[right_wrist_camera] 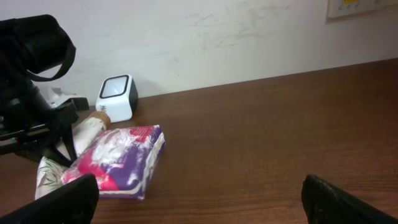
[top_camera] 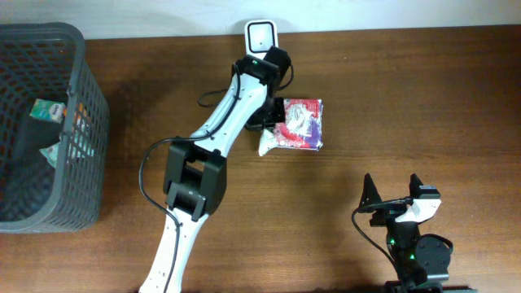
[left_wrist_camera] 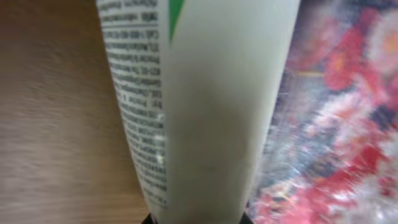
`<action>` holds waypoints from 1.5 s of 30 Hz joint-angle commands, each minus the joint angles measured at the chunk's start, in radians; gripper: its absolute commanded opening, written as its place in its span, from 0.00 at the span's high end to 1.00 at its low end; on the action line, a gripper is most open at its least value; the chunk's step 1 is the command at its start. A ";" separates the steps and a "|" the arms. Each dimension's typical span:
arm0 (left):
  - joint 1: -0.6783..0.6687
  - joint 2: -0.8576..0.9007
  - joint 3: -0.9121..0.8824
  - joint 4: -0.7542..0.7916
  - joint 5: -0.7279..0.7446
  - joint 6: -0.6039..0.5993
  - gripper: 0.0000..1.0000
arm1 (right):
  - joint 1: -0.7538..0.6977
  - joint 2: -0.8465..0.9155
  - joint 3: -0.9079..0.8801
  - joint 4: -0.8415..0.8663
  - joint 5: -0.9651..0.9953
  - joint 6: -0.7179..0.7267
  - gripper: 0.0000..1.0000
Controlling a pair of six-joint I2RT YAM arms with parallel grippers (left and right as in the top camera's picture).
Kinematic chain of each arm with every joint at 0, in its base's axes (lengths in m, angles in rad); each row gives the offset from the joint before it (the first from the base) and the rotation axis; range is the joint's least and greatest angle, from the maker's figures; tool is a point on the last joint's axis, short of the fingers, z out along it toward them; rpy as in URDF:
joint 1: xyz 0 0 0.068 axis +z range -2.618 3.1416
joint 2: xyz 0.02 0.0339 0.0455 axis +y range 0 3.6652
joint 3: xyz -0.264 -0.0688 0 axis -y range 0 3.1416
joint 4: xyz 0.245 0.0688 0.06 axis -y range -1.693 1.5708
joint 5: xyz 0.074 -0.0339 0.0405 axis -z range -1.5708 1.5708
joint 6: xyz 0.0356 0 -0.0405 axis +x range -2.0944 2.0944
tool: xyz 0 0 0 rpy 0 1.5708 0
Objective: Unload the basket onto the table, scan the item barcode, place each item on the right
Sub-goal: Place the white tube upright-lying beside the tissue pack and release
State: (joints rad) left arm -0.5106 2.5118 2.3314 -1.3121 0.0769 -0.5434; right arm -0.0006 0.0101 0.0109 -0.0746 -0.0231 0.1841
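My left claw (top_camera: 267, 118) is closed almost all the way on a pale tube (left_wrist_camera: 211, 112). It pinches the tube across its body, with fine print and a green patch running up one side. From the right wrist camera, the tube slants with its beige cap toward the far wall and its crimped end toward me. I can't tell whether it is lifted or resting on the surface (top_camera: 423, 98).

Touching its right side is a red and purple floral packet (top_camera: 303, 124). Just beyond the cap stands the small white scanner (top_camera: 260, 34), backed against the far wall with its window facing up and toward me.

I can see no barcode on the face of the tube that shows, only text. My judgement is that I need to lift clear of the packet first so it isn't dragged. Then I would roll the wrist slowly until the code turns up, and hold that face flat and steady over the window. The grip sits on a rounded, soft body, so quick twists could let it slip.

My right claw (top_camera: 399, 203) stands wide open and empty, near and to the right. The mesh basket (top_camera: 89, 122) is well apart at far left.
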 commanded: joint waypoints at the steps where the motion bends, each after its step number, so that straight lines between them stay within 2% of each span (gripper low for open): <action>1: -0.059 -0.011 0.013 0.003 0.085 -0.055 1.00 | -0.006 -0.005 -0.005 -0.005 0.010 0.004 0.01; 5: -0.093 -0.012 0.018 -0.008 0.066 -0.055 1.00 | -0.006 -0.005 -0.005 -0.005 0.009 0.004 0.01; 11: -0.031 -0.012 0.034 -0.046 -0.069 -0.055 1.00 | -0.006 -0.005 -0.005 -0.005 0.010 0.004 0.01; 15: -0.050 -0.011 0.033 -0.076 -0.071 -0.055 0.98 | -0.006 -0.005 -0.005 -0.005 0.010 0.004 0.01; 17: -0.072 -0.011 0.033 -0.073 -0.089 -0.055 0.86 | -0.006 -0.005 -0.005 -0.005 0.010 0.004 0.01; 21: -0.108 -0.010 0.027 -0.081 -0.112 -0.036 0.68 | -0.006 -0.005 -0.005 -0.005 0.010 0.004 0.02; 22: -0.109 -0.010 0.027 -0.080 -0.112 0.019 0.51 | -0.006 -0.005 -0.005 -0.005 0.010 0.004 0.01; 23: -0.109 -0.010 0.027 -0.083 -0.111 0.062 0.47 | -0.006 -0.005 -0.005 -0.005 0.010 0.004 0.01; 27: -0.089 -0.010 0.077 -0.166 -0.103 0.089 0.50 | -0.006 -0.005 -0.005 -0.005 0.010 0.004 0.01; 29: -0.067 -0.010 0.182 -0.229 -0.095 0.089 0.53 | -0.006 -0.005 -0.005 -0.005 0.010 0.004 0.01; 31: -0.060 -0.010 0.278 -0.246 -0.074 0.097 0.55 | -0.006 -0.005 -0.005 -0.005 0.009 0.004 0.01; 33: -0.060 -0.010 0.288 -0.246 -0.074 0.097 0.55 | -0.006 -0.005 -0.005 -0.005 0.009 0.004 0.01; 34: -0.060 -0.008 0.282 -0.247 -0.074 0.096 0.58 | -0.006 -0.005 -0.005 -0.005 0.010 0.004 0.01; 37: -0.061 -0.006 0.215 -0.204 -0.078 0.066 0.78 | -0.006 -0.005 -0.005 -0.005 0.009 0.004 0.01; 39: -0.055 -0.006 0.155 -0.154 -0.157 0.066 0.85 | -0.006 -0.005 -0.005 -0.005 0.010 0.004 0.01; 41: -0.034 -0.006 0.124 -0.134 -0.176 0.066 0.91 | -0.006 -0.005 -0.005 -0.005 0.010 0.004 0.01; 43: -0.003 -0.006 0.112 -0.123 -0.136 0.066 0.97 | -0.006 -0.005 -0.005 -0.005 0.010 0.004 0.01; 45: 0.014 -0.006 0.102 -0.116 -0.017 0.067 0.98 | -0.006 -0.005 -0.005 -0.005 0.009 0.004 0.01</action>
State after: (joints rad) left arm -0.5350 2.5118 2.4531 -1.4334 -0.0479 -0.4747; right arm -0.0006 0.0101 0.0109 -0.0746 -0.0231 0.1841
